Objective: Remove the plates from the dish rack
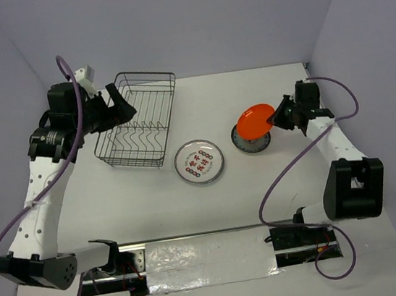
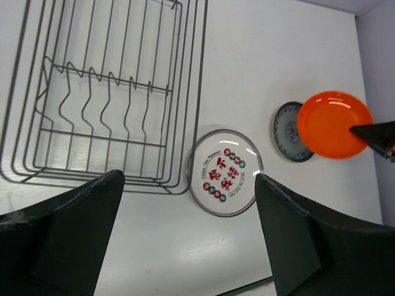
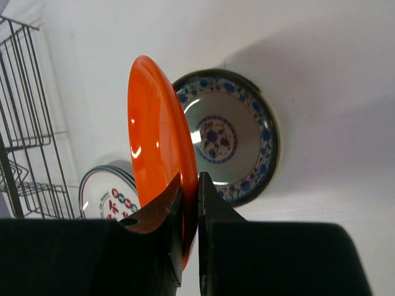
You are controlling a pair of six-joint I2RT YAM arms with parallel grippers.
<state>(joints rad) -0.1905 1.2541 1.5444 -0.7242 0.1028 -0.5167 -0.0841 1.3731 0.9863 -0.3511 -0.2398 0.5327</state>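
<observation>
My right gripper (image 1: 279,113) is shut on the rim of the small orange plate (image 1: 255,121), seen edge-on in the right wrist view (image 3: 160,154), and holds it tilted above a blue-patterned plate (image 1: 250,142) that lies flat on the table (image 3: 228,142). A white plate with red characters (image 1: 199,162) lies flat right of the dish rack (image 1: 138,119); it also shows in the left wrist view (image 2: 225,172). The dark wire rack holds no plates. My left gripper (image 1: 121,108) is open and empty, raised over the rack's left side.
The white table (image 1: 263,198) is walled by pale lilac panels on three sides. A foil-taped rail (image 1: 204,253) with the arm bases runs along the near edge. Purple cables loop off both arms.
</observation>
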